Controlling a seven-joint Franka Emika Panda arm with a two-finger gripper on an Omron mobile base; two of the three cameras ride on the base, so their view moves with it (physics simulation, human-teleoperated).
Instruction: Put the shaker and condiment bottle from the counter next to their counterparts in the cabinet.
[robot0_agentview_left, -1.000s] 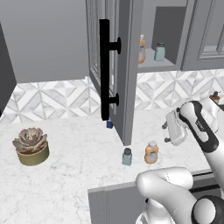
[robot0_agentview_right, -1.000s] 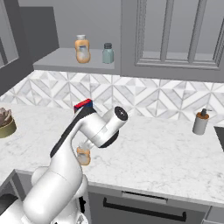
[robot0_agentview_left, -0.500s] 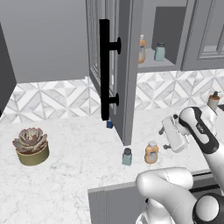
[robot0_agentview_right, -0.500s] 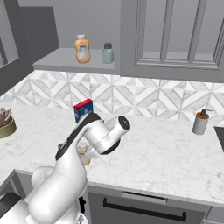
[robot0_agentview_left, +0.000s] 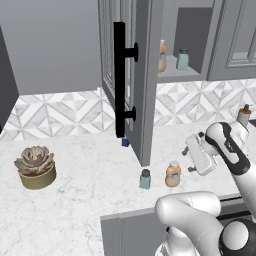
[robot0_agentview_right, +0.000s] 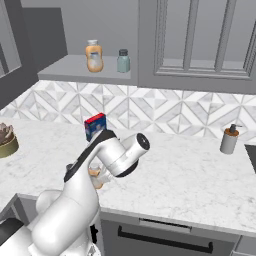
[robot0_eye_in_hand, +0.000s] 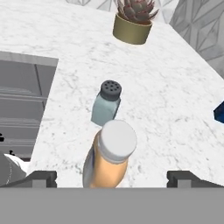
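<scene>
On the white marble counter with faint grey veins (robot0_agentview_left: 90, 185), near its front edge, the squat orange condiment bottle with a pale cap (robot0_agentview_left: 173, 174) stands upright, and the small pale teal shaker with a dark grey cap (robot0_agentview_left: 145, 178) stands just beside it, both a little in front of the open cabinet door. In the hand view the bottle (robot0_eye_in_hand: 109, 155) is closest, between the two dark finger tips, and the shaker (robot0_eye_in_hand: 107, 104) is right behind it. The two-finger gripper (robot0_eye_in_hand: 111, 178) is spread wide, with its tips on both sides of the bottle and not touching it; it holds nothing. In the left base view the gripper (robot0_agentview_left: 194, 152) is near the bottle, slightly to its right and above it. The grey wall cabinet with a glass-paned door and a long black bar handle (robot0_agentview_left: 142, 75) is open, and on its grey inner shelf stand the slimmer orange bottle (robot0_agentview_right: 93, 55) and the second teal shaker with a grey cap (robot0_agentview_right: 123, 60), side by side. A succulent in a round olive pot (robot0_agentview_left: 35, 166) sits further left on the counter. A small blue box with a red top (robot0_agentview_right: 95, 126) stands near the tiled wall, and a tan pump dispenser (robot0_agentview_right: 229, 139) is well apart on the right.
</scene>
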